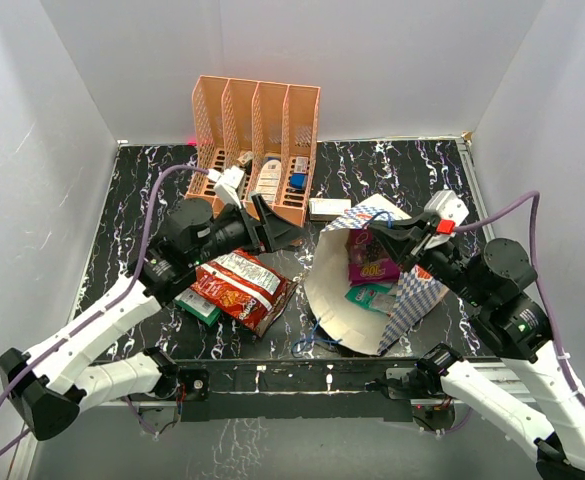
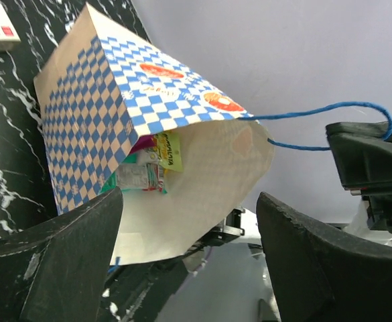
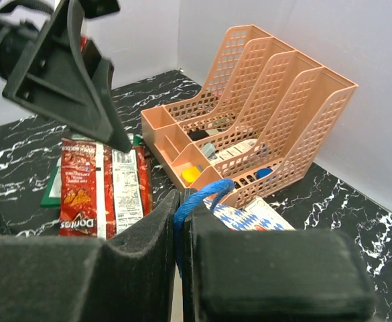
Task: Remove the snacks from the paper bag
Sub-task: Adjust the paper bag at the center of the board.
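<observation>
Paper bag on its side, R of centre, cream mouth facing L gripper: jaws wide apart, nothing held. R gripper pinched tight on blue cord handle. Glossy purple packet inside; crinkly red packet on marbled table, narrow gap to bag rim

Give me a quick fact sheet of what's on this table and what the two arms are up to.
Paper bag: on its side, mouth toward the left arm
Inside bag: purple packet, green packet
Already out: red Doritos packet, beside the bag
Left gripper: open, empty, facing the bag's mouth
Right gripper: shut on the bag's blue handle
Behind: orange file rack
</observation>
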